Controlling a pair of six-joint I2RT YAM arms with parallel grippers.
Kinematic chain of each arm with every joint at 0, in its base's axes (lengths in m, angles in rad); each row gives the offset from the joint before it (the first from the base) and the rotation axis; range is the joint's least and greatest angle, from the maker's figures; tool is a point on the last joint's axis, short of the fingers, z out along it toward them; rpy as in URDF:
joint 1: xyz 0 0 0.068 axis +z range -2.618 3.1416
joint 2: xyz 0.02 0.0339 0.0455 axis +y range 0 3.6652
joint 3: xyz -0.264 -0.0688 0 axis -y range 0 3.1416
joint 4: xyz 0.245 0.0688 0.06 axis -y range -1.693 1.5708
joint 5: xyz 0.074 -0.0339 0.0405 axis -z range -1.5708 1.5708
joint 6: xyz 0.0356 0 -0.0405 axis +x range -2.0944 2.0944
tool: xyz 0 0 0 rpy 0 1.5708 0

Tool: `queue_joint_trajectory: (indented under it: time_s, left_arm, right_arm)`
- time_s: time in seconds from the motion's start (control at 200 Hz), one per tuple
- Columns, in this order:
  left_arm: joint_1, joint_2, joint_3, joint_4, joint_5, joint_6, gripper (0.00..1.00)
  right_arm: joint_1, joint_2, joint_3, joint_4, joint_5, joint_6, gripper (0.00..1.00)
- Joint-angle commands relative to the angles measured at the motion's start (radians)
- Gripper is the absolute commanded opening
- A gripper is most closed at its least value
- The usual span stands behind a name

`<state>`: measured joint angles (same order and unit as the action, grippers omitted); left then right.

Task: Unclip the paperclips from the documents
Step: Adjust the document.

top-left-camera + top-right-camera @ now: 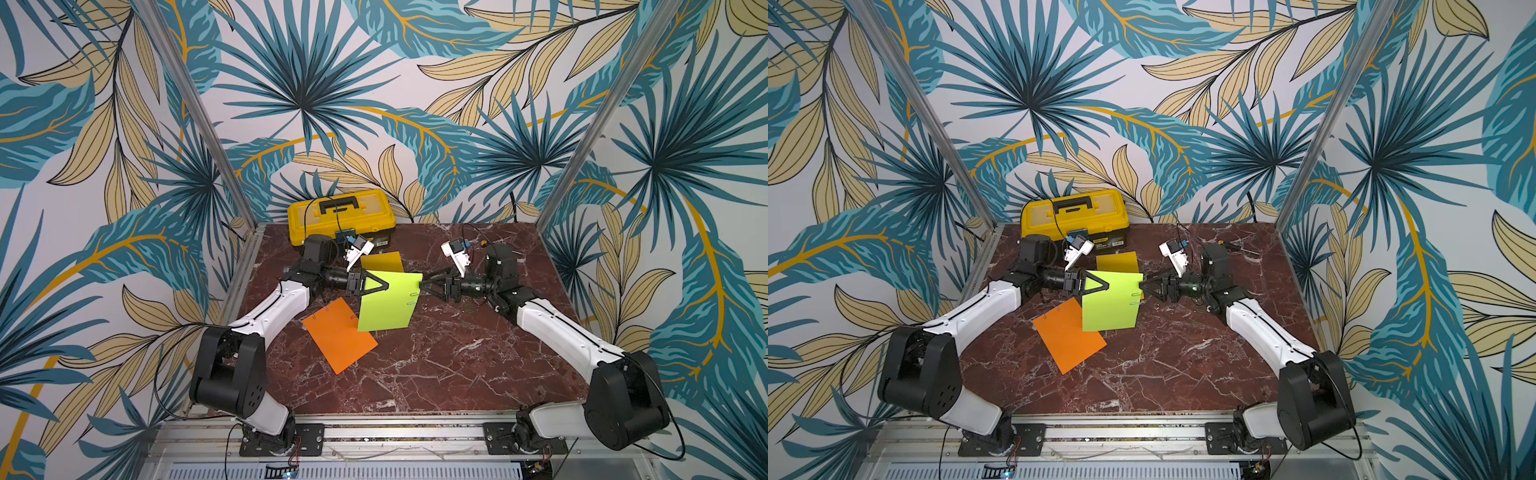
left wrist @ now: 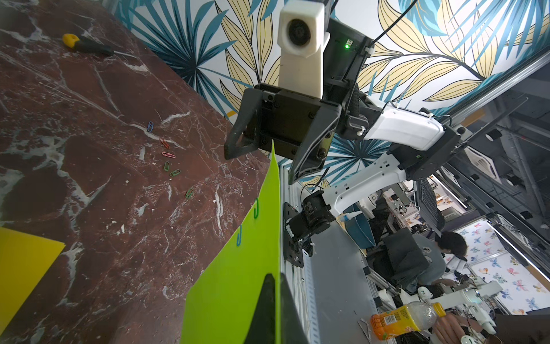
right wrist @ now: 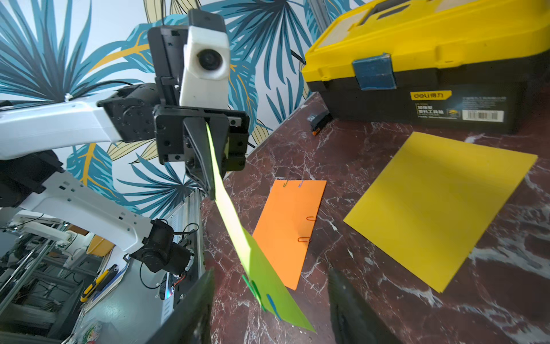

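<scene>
The lime green document (image 1: 386,303) hangs upright above the table, and my left gripper (image 1: 386,286) is shut on its upper left edge (image 2: 275,278). A green paperclip (image 2: 256,208) and a blue paperclip (image 2: 239,235) sit on its right edge. My right gripper (image 1: 422,284) is open at that edge, its fingers just above the two clips (image 3: 270,274) without touching them. The orange document (image 1: 338,334) lies flat and has several clips (image 3: 311,219) on it. The yellow document (image 1: 382,262) lies behind and shows no clips.
Several loose paperclips (image 2: 168,155) lie on the marble table (image 1: 436,365) under my right arm. A yellow-and-black toolbox (image 1: 340,216) stands at the back left. A yellow-handled screwdriver (image 2: 86,44) lies at the back right.
</scene>
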<state>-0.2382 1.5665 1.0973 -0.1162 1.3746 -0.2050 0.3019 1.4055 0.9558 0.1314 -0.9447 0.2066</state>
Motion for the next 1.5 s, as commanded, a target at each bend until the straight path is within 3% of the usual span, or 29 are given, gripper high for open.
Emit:
queue_joint_trajectory:
  time_s: [0.0, 0.195, 0.576, 0.706, 0.811, 0.946, 1.046, 1.492]
  left_arm:
    - [0.005, 0.025, 0.039, 0.014, 0.038, 0.001, 0.00]
    - [0.004, 0.057, 0.072, 0.014, 0.054, 0.003, 0.00]
    - [0.002, 0.112, 0.088, 0.014, 0.072, 0.011, 0.00]
    - [0.003, 0.118, 0.094, 0.014, 0.063, 0.013, 0.00]
    - [0.002, 0.115, 0.098, 0.014, 0.060, 0.013, 0.04]
    - [0.004, 0.111, 0.092, 0.014, 0.055, 0.009, 0.27]
    - [0.004, 0.104, 0.081, 0.014, 0.061, 0.004, 0.35]
    - [0.005, 0.078, 0.032, 0.014, 0.050, 0.006, 0.36]
  right_arm:
    - [0.020, 0.036, 0.027, 0.044, -0.049, 0.020, 0.62]
    - [0.038, 0.081, 0.045, 0.114, -0.071, 0.077, 0.54]
    - [0.043, 0.109, 0.057, 0.153, -0.101, 0.143, 0.09]
    - [0.042, 0.115, 0.057, 0.129, -0.100, 0.148, 0.00]
    - [0.042, 0.112, 0.056, 0.112, -0.081, 0.149, 0.00]
    - [0.041, 0.115, 0.060, 0.106, -0.052, 0.160, 0.00]
    - [0.040, 0.116, 0.064, 0.107, -0.027, 0.166, 0.00]
    - [0.008, 0.119, 0.078, 0.159, 0.034, 0.221, 0.00]
